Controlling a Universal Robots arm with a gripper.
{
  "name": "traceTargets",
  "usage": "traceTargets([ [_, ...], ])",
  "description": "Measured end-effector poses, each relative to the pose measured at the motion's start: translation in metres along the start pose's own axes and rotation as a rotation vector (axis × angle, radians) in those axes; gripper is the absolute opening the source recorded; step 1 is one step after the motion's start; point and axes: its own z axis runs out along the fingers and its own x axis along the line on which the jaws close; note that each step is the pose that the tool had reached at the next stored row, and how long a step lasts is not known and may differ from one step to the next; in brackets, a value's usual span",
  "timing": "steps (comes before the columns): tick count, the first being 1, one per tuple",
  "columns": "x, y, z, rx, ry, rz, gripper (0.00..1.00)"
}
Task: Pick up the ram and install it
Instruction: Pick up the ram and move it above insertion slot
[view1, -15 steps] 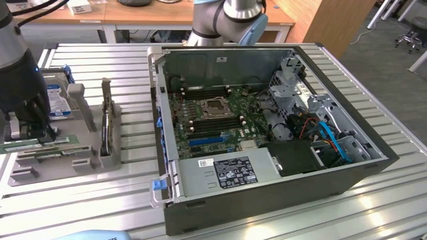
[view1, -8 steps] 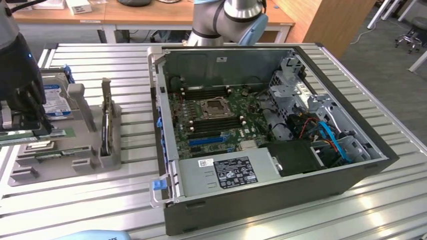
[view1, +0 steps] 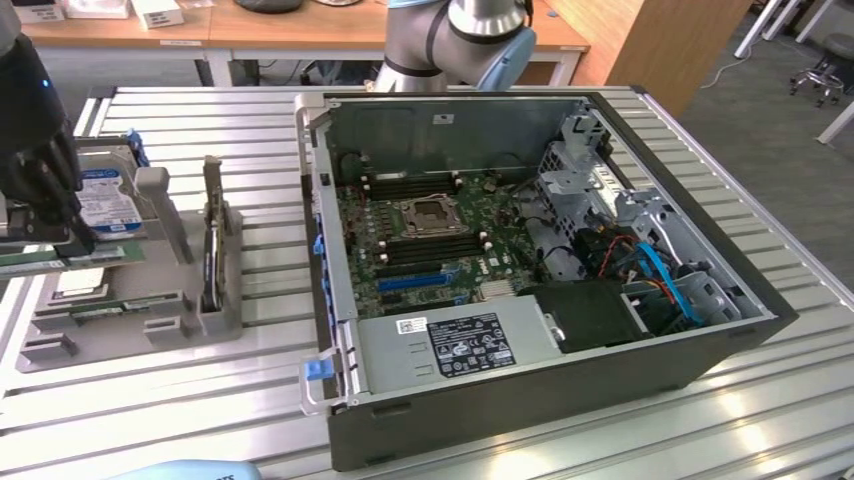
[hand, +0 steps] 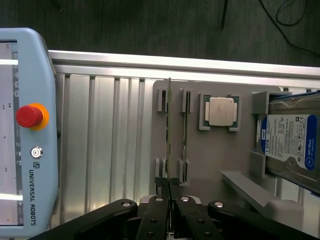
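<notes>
The ram (hand: 169, 125) is a thin green stick seen edge-on, held above its slot in the grey parts tray (hand: 210, 165). My gripper (hand: 169, 189) is shut on its middle, with the black fingers (hand: 159, 200) pressed against both faces. In the exterior view the gripper (view1: 47, 240) hangs over the tray at the far left, with the green ram (view1: 27, 258) showing beneath it. A second green stick (hand: 185, 125) stands in the neighbouring slot, apart from the fingers.
On the tray (view1: 174, 300) lie a square silver processor (hand: 221, 111) and a blue-labelled hard drive (hand: 290, 145). An open computer case (view1: 747, 300) with its motherboard (view1: 427, 225) stands to the exterior view's right. A teach pendant (hand: 25, 140) rests on the slatted table.
</notes>
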Motion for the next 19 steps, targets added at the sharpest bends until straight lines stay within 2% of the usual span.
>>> traceTargets([
  [11,0.000,0.0001,-0.0237,0.0000,-0.0001,0.000,0.12],
  [13,-0.001,0.0001,-0.0322,0.0000,0.0000,0.000,0.12],
  [19,-0.001,0.0004,-0.0436,0.0001,-0.0001,0.000,0.12],
])
